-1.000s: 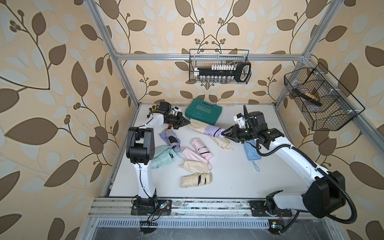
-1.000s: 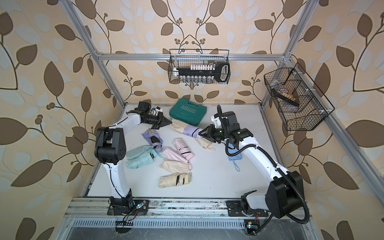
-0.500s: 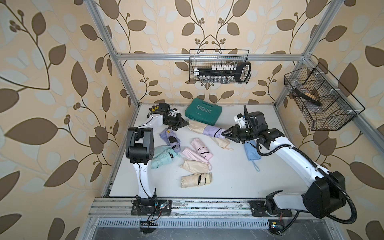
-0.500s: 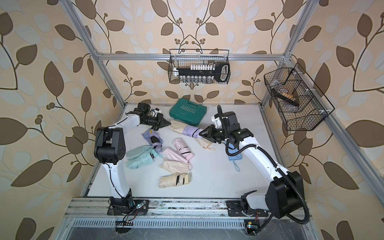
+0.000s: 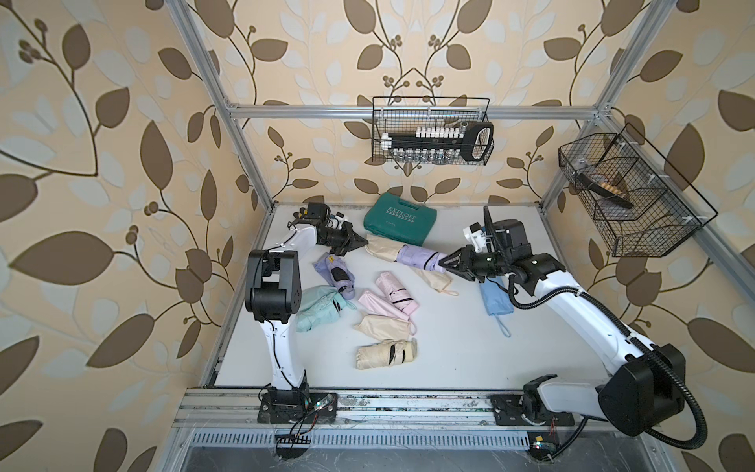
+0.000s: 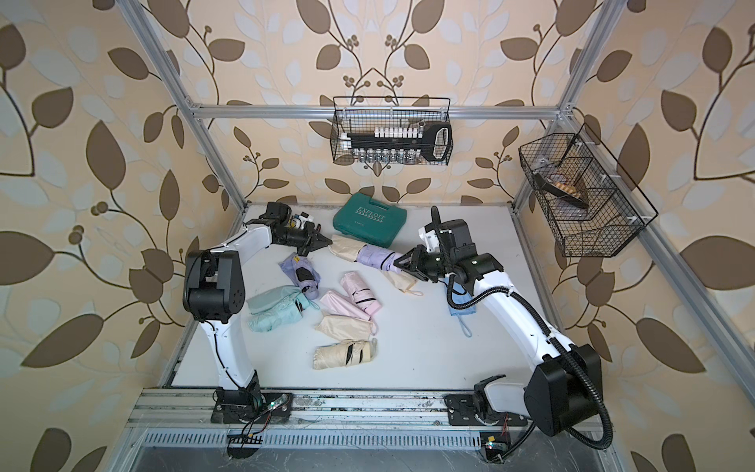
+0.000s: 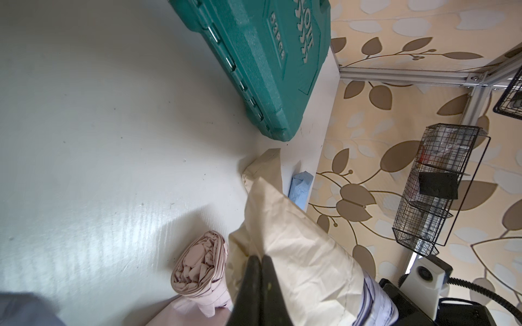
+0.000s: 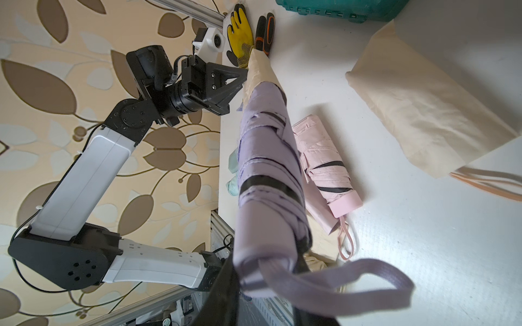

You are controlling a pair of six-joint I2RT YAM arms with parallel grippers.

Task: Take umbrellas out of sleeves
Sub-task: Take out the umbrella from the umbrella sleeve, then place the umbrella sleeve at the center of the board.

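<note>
The widest open room is the front right of the table (image 5: 449,359), bare from the folded things to the right arm (image 5: 572,304). The left side is crowded, with a mint bundle (image 5: 322,312) lying by the left edge against the left arm (image 5: 271,292). A green case (image 5: 400,222) sits close to the back wall.

Just in front of the case, the left pincer (image 5: 362,244) is pressed together on the tip of a cream sleeve (image 5: 382,248). The right pincer (image 5: 445,261) is clamped on the handle end of a lilac umbrella (image 5: 418,257). Sleeve and umbrella hang between the two pincers, off the table. Most of the umbrella shows and only its far end is hidden inside the sleeve.

In both top views the right arm covers part of a blue sleeve (image 5: 496,304). The gloves (image 8: 240,36) in the back left corner show well only in the right wrist view. In the mint bundle I cannot tell umbrella from sleeve.

There are two lilac umbrellas, the held one and a second lilac umbrella (image 5: 335,276) lying on the table. There is one pink umbrella (image 5: 397,292) and one cream umbrella (image 5: 386,353). The flat sleeves are one pink sleeve (image 5: 376,304), the blue one and three cream ones. These are the held one, another cream sleeve (image 5: 436,280) under the right pincer and a third cream sleeve (image 5: 384,326) mid-table. Two wire baskets (image 5: 433,130) hang on the walls.
</note>
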